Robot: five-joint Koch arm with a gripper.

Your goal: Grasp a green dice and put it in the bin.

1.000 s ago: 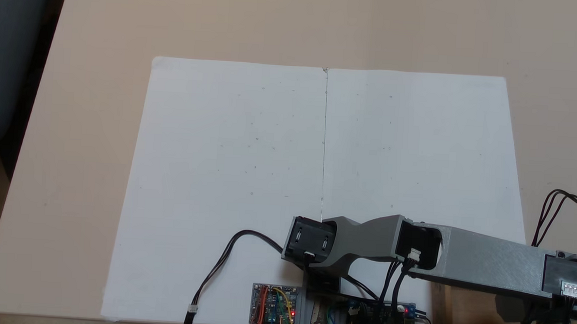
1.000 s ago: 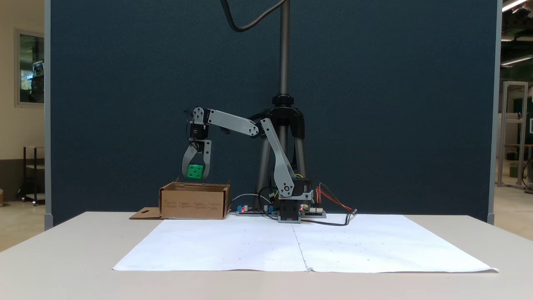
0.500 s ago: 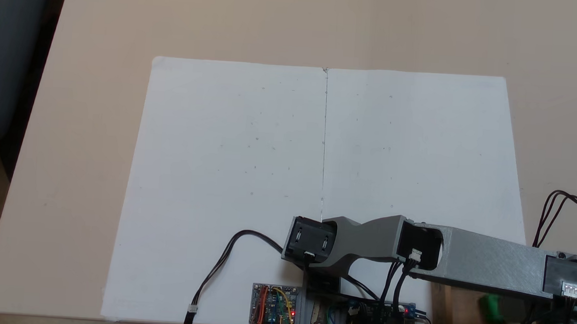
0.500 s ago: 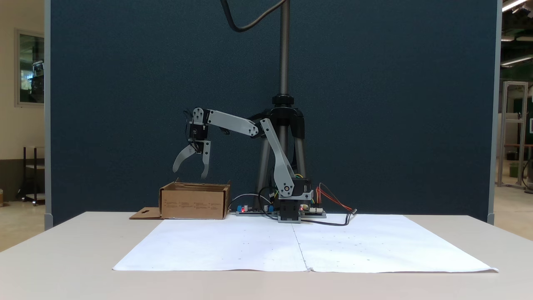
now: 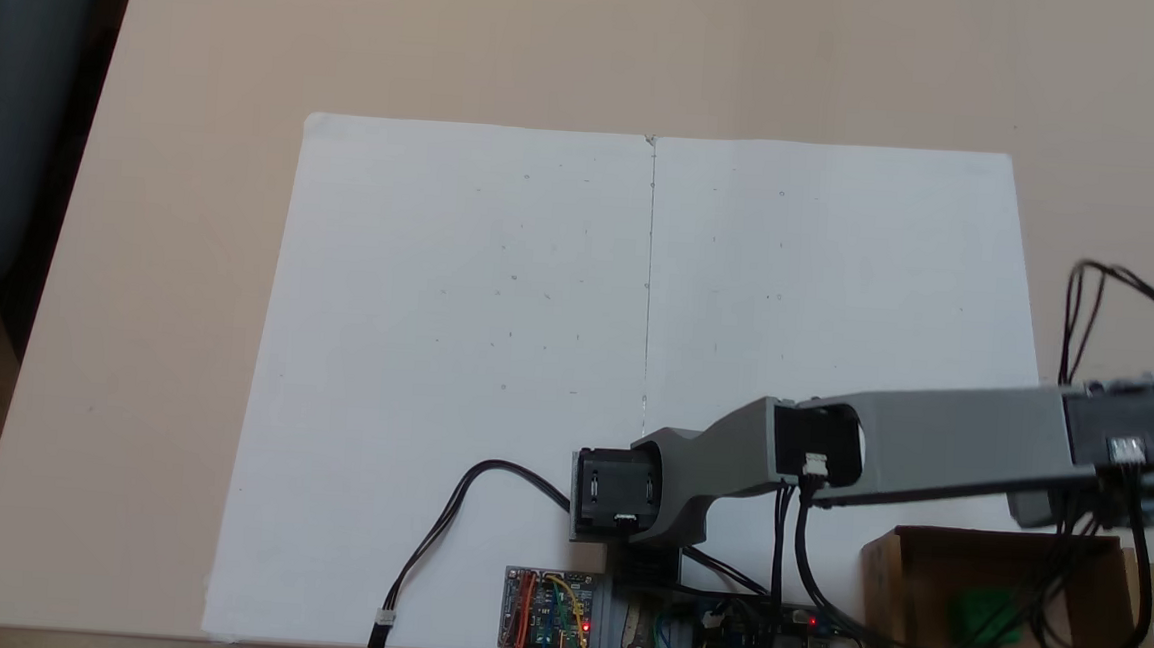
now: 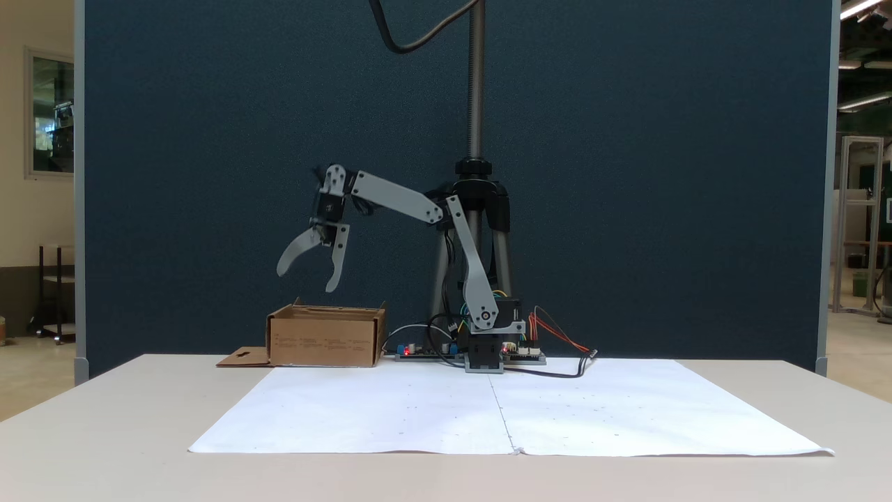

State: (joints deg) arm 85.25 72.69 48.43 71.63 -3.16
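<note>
The pincer [image 6: 304,280] is hanging empty above the bin [image 6: 325,339], its jaws spread wide and pointing down toward the box's left end. The dice [image 5: 986,617] is lying on the bin's [image 5: 929,636] floor, partly crossed by black cables; being a cube it is showing no long axis, and its facing is too blurred to tell. The bin is sitting mostly on a corner of a white paper sheet [image 6: 502,415], with a dark blue partition [image 6: 627,174] standing behind.
</note>
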